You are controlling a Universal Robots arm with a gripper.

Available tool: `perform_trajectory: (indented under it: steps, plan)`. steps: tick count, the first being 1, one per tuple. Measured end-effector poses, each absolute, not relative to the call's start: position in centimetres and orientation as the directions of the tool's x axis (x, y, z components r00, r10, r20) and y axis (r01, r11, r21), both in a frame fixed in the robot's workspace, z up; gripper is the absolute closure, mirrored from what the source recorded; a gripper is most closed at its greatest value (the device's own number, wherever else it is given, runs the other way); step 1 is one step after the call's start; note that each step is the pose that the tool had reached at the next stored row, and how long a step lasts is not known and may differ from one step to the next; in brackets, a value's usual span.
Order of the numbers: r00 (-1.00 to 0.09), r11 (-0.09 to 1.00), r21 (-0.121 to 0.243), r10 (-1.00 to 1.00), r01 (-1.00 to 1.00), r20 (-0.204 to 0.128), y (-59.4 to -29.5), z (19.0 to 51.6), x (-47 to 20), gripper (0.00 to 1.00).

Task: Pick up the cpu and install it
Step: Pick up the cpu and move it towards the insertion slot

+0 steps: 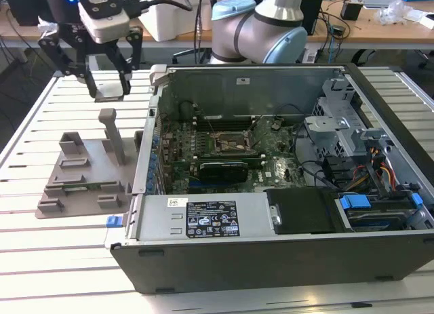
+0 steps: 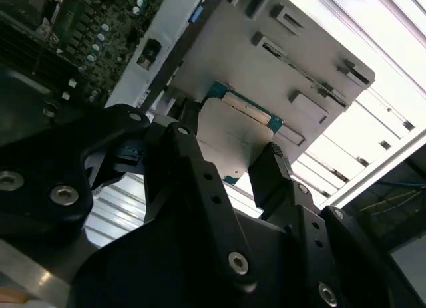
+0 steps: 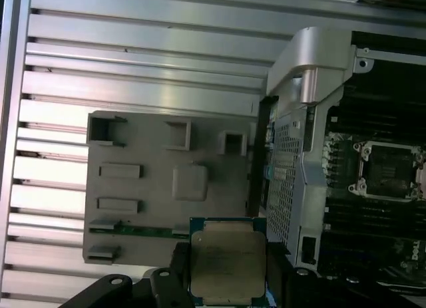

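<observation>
Closest to the lens in the second wrist view, the black, bolted, multi-link pincer (image 2: 229, 152) is clenched on the small, thin, square cpu with the pale silvery metal top (image 2: 233, 132). Its fingers (image 2: 273, 171) pinch two opposite edges and leave the lid bare. In the exterior view the chip hangs in the air above the grey plastic fixture with upright posts and slots (image 1: 81, 182). It is clear of that fixture and sits to the exterior view's left of the open dark metal computer case (image 1: 203, 222).

The step in hand looks like the carry toward the dark square metal-framed socket (image 3: 389, 171), which sits open on the green motherboard (image 1: 278, 168) well inside the case. Doing it well likely means holding the chip flat, gripping it by the edges only, and lining it up square with the socket frame before any descent.

On edges, the fixture's tallest post (image 1: 112, 134) stands just below the pincer, and the case's side wall with its bright bent lip (image 3: 313, 62) rises between chip and socket. On room, there is open air above the white slatted surface (image 1: 41, 260), and the space over the socket looks free. Cables and a drive cage crowd the case's far end at the exterior view's right.
</observation>
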State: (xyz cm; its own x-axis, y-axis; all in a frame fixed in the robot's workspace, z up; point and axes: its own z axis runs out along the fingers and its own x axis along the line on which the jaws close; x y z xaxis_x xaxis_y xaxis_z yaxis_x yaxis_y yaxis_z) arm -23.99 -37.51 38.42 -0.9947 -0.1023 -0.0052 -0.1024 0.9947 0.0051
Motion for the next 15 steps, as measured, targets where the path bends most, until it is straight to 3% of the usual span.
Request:
perform_trajectory:
  steps: [15]
  plan:
    - [-0.995,0.995,0.005,-0.103,-0.103,-0.002,-37.5,38.4,-14.7,0.45]
